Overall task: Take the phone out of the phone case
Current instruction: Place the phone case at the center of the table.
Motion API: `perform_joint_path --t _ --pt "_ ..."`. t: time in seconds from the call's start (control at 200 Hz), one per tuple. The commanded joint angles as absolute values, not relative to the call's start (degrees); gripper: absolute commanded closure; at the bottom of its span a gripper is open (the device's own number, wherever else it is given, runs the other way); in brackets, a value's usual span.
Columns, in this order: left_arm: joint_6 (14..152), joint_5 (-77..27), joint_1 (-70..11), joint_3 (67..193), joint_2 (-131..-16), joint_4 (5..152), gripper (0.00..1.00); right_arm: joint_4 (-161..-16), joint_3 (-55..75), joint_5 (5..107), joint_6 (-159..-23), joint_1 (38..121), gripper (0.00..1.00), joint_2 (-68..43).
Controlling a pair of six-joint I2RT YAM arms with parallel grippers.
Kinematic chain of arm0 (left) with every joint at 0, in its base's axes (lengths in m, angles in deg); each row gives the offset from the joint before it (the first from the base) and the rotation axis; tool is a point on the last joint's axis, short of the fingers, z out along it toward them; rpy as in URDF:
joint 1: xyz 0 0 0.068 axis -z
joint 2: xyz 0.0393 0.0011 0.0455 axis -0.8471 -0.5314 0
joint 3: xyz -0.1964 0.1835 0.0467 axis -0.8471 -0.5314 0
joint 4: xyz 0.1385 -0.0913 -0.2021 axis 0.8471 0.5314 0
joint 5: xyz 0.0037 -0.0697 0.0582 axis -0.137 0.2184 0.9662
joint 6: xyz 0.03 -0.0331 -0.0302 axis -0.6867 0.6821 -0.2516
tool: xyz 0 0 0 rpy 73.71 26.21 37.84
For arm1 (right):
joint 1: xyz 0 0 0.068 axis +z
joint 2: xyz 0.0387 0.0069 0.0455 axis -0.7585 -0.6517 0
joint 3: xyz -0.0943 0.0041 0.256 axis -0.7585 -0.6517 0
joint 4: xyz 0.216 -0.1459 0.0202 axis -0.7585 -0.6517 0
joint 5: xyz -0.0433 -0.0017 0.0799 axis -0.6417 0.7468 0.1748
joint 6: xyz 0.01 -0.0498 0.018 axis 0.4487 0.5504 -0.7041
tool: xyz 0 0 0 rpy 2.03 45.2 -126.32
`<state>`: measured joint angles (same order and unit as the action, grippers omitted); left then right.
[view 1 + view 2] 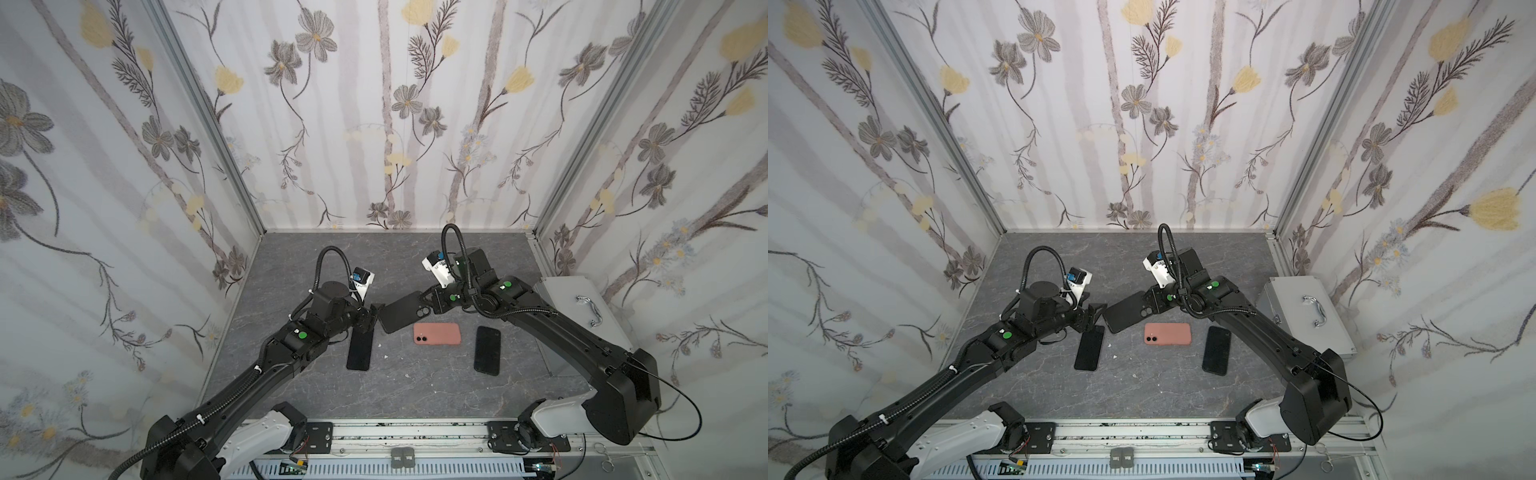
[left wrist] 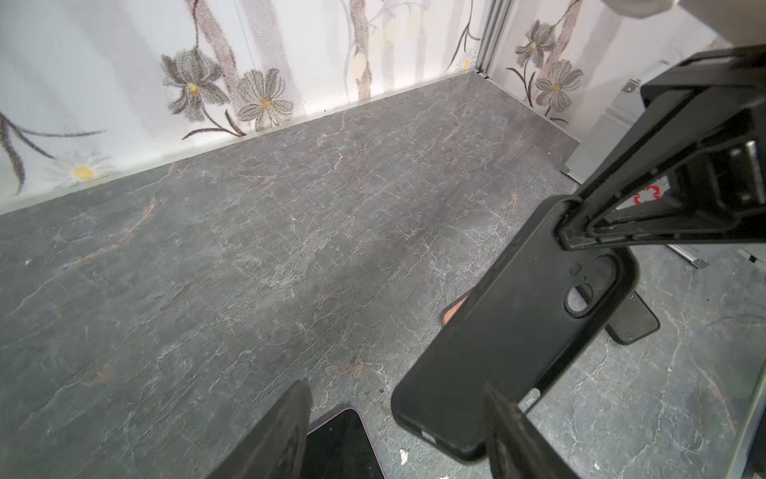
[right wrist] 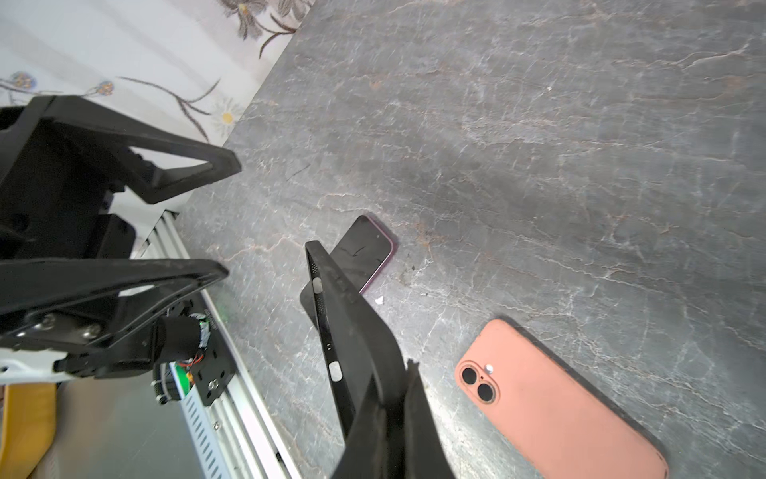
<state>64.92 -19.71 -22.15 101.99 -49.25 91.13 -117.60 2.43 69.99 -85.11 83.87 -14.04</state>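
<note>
The right gripper (image 1: 428,300) is clamped on the camera-cutout end of the empty black phone case (image 1: 401,311), holding it tilted above the grey marbled table (image 1: 415,382). The left gripper (image 1: 372,316) stands with its jaws spread, just beside the case's other end and gripping nothing. Directly under the left gripper's fingers (image 2: 286,431) lies a phone (image 1: 359,347), screen up, flat on the table, with a purple rim showing in the right wrist view (image 3: 367,253).

The black case is a soft, matte shell with rounded corners and an oval lens opening (image 2: 588,286). Beyond it a salmon-pink cased phone (image 1: 437,334) lies back up, then a second black phone (image 1: 487,350). A grey metal box (image 1: 1308,311) with a chrome handle sits farther out.
</note>
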Motion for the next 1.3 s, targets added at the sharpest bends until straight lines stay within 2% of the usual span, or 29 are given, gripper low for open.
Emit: perform_joint_path --t 0.0,0.395,0.535,0.799,0.989,1.154,1.259,1.294 --pt "60.8 -19.8 -20.5 103.5 -51.5 89.3 0.35 -119.5 3.1 75.5 -82.6 83.9 1.0 -14.5" --pt "60.2 -27.4 -17.7 106.3 -58.2 89.3 0.5 -119.0 1.0 75.4 -81.5 83.7 1.0 -12.8" --pt "61.1 -28.9 -17.1 105.8 -58.6 89.3 0.51 -118.8 0.7 74.8 -81.3 83.7 1.0 -12.4" --pt "61.0 -27.2 -16.9 105.0 -58.5 89.4 0.76 -118.3 1.0 75.9 -81.6 83.7 1.0 -11.9" --pt "61.6 -26.0 -16.8 105.0 -57.9 89.3 1.0 -116.8 0.2 76.0 -82.6 83.8 1.0 -11.4" --pt "63.2 -22.2 -16.8 105.1 -57.1 89.3 1.0 -114.7 -0.3 74.0 -83.6 83.7 1.0 -9.7" --pt "65.6 -19.2 -16.7 105.4 -56.5 89.0 1.0 -112.9 -0.5 71.9 -84.8 83.7 0.83 -7.8" --pt "66.3 -17.6 -16.8 105.4 -56.2 89.0 1.0 -111.6 -0.9 71.0 -85.5 83.7 0.74 -6.8"
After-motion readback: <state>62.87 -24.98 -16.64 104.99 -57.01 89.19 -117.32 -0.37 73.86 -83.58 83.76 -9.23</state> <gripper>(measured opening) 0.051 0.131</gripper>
